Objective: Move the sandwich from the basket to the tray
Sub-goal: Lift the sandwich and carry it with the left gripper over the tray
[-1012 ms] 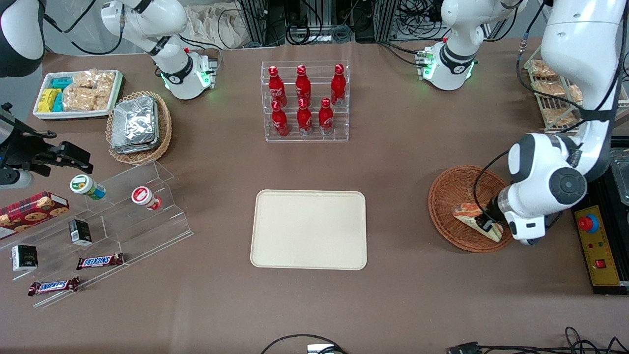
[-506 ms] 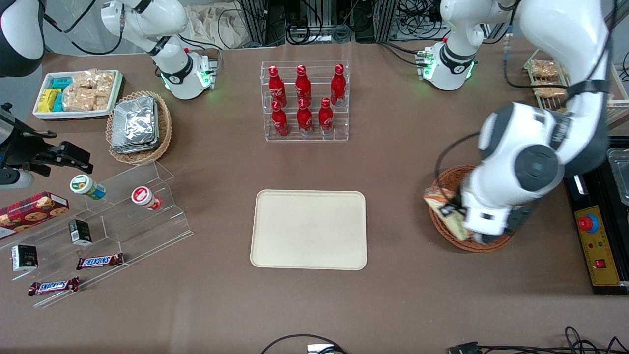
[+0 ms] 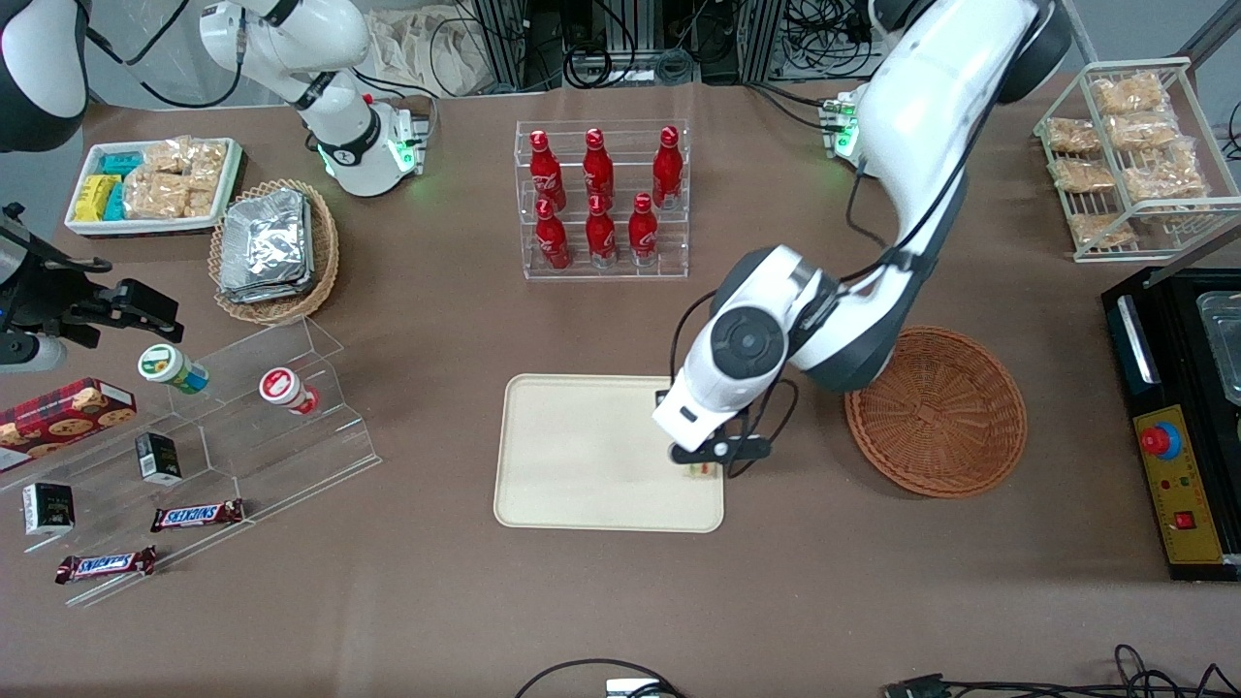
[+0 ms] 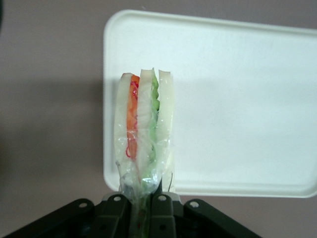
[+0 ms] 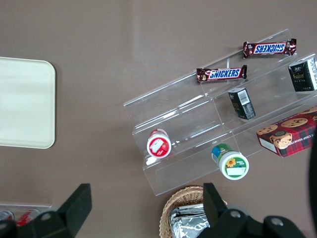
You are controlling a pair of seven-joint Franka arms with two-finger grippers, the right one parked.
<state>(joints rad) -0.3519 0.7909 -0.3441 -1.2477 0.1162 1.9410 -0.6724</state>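
One sandwich (image 4: pixel 143 134) is held by the gripper (image 4: pixel 141 201), pinched at its lower end between the two black fingers (image 4: pixel 116 208), which are drawn in narrowly against the clear wrap. The wedge is seen edge-on in the wrist view, standing up from the jaws, with its three white bread slices side by side and an orange-red layer and a green layer between them. The wrapped end is gathered down into the gap between the fingers.

From the front, the gripper (image 3: pixel 700 463) is seen above the tray (image 3: pixel 582 456), over the tray edge nearest the basket (image 3: pixel 937 411), and only a small bit of the sandwich (image 3: pixel 699 472) shows below the wrist. Whether the sandwich touches the tray surface cannot be told. In the wrist view the tray (image 4: pixel 237 99) lies beneath the sandwich, with all three bread slices seen against the white tray.

The basket lies on the table just beside the tray, toward the working arm's end, with nothing seen inside it. A clear rack of red bottles (image 3: pixel 601 199) stands farther from the front camera than the tray. Toward the parked arm's end, a clear stepped stand (image 3: pixel 242 427) with small snacks is seen.
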